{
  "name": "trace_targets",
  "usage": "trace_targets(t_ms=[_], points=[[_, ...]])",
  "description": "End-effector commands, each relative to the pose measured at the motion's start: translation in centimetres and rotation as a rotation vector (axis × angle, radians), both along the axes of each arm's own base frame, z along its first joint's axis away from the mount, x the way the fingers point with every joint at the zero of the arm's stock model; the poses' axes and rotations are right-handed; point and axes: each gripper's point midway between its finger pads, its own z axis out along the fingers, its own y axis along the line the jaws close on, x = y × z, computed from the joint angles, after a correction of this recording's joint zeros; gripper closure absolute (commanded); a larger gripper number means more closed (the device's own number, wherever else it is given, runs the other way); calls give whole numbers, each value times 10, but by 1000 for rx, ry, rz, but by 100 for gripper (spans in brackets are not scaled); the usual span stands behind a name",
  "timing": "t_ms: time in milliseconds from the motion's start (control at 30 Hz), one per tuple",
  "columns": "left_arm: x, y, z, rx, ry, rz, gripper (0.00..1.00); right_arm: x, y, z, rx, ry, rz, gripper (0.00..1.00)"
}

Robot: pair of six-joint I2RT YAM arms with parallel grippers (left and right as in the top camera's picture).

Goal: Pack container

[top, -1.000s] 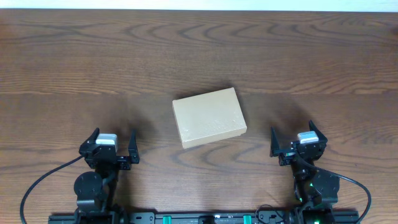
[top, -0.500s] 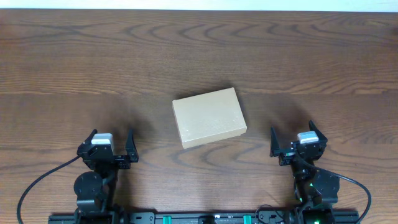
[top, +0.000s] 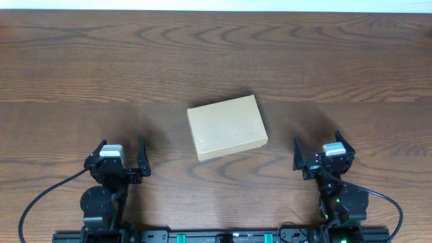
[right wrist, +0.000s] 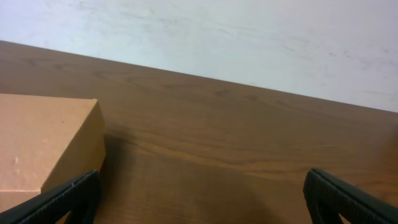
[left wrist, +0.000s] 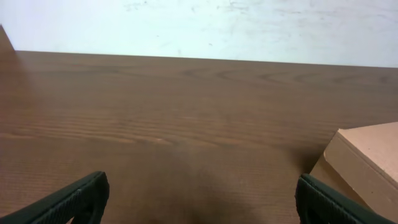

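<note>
The container (top: 227, 127) is a small tan cardboard box, lid shut, lying flat at the middle of the wooden table. It shows at the right edge of the left wrist view (left wrist: 367, 165) and at the left of the right wrist view (right wrist: 43, 146). My left gripper (top: 121, 156) is open and empty near the front left, well left of the box. My right gripper (top: 318, 153) is open and empty near the front right, right of the box. Neither touches the box. No roll of tape is in view.
The brown wooden table (top: 216, 54) runs to a white wall at the back (left wrist: 199, 25). Black cables and the arm bases (top: 216, 236) sit along the front edge.
The left gripper has barely moved. The box and the right arm have not moved.
</note>
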Motion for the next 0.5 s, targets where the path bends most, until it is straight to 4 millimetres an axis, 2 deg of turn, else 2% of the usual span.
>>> trace_targets(t_ms=[0,467], points=[[0,-3,-14,-6,26,-16,5,0,1,-1,14,2,4,1],[0,-4,-13,-7,23,-18,5,0,1,-1,14,2,4,1]])
